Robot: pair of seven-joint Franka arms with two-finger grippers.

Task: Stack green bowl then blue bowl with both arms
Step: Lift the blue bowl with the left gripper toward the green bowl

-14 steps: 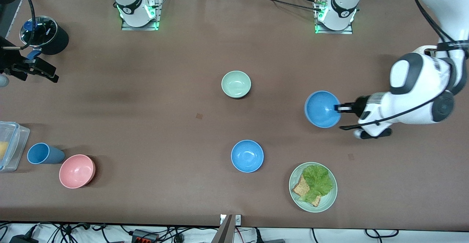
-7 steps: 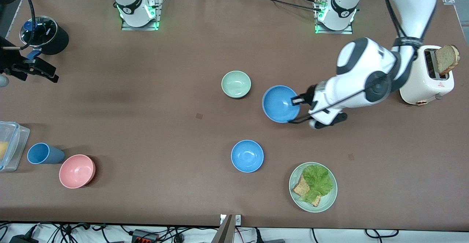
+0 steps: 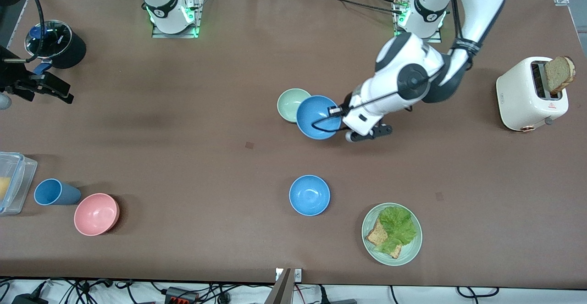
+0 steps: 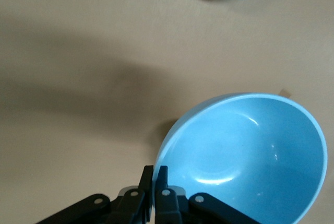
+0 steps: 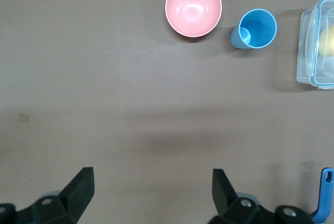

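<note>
Sky-blue bowl [image 3: 318,117] pinched by its rim in the left gripper [image 3: 334,110], carried above the table so it overlaps the green bowl [image 3: 290,103] at that bowl's 4 o'clock, ready for nesting; right gripper [image 5: 151,192] waits spread open over the table's right-arm end

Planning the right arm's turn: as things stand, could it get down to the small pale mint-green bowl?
Probably not cleanly: the left gripper holds the plain sky-blue bowl by its rim over part of the green bowl. The open right gripper waits at its own table end.
</note>
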